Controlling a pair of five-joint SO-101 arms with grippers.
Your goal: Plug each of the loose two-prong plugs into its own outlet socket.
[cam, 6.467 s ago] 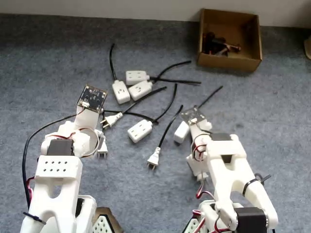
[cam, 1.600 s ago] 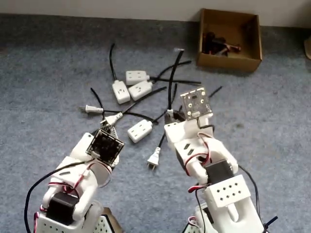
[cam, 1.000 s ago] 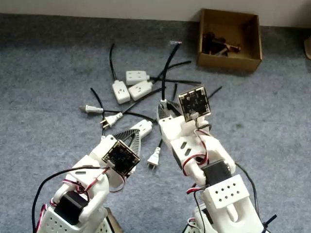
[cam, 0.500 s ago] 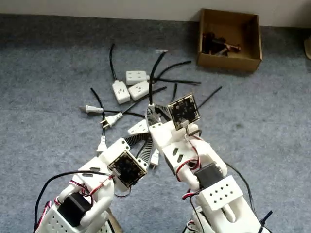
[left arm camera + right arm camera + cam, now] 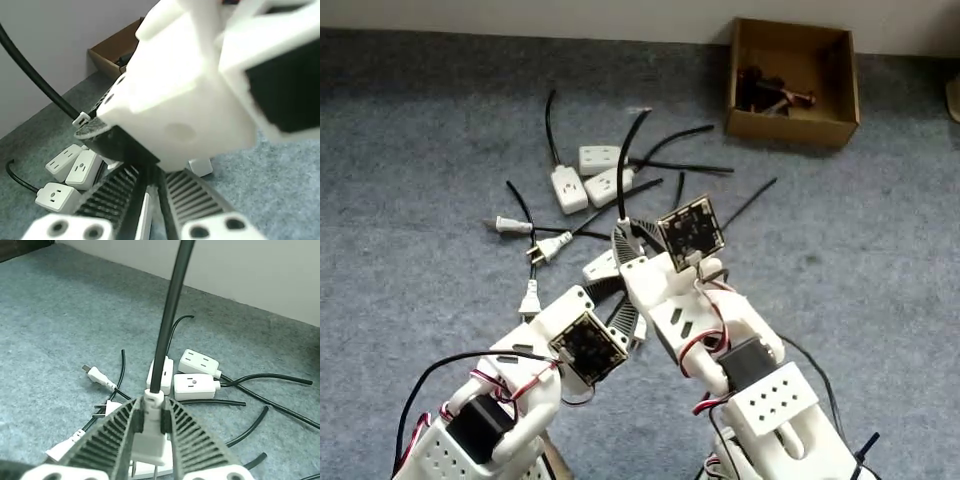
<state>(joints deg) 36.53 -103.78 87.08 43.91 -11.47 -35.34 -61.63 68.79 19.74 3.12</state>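
Observation:
My right gripper (image 5: pixel 628 238) (image 5: pixel 154 406) is shut on a white two-prong plug (image 5: pixel 150 440), whose black cord (image 5: pixel 625 160) rises away from it. Directly under the plug lies a white outlet socket (image 5: pixel 600 266) (image 5: pixel 145 471). My left gripper (image 5: pixel 617 300) (image 5: pixel 149 185) is closed, right beneath the right gripper's body. Three more sockets (image 5: pixel 600 158) (image 5: pixel 568 188) (image 5: pixel 610 185) lie farther back. Loose plugs (image 5: pixel 505 226) (image 5: pixel 542 250) (image 5: pixel 529 298) rest on the carpet to the left.
A cardboard box (image 5: pixel 790 80) with dark parts stands at the back right. Black cords (image 5: pixel 680 165) cross the carpet between the sockets and the box. The two arms crowd together at the middle, with open grey carpet (image 5: pixel 410 150) to the far left and right.
Since 6.5 s ago the right gripper picked up a plug and swung it left over the middle socket; the left arm moved right and closed its gripper. In the last half second both edged closer.

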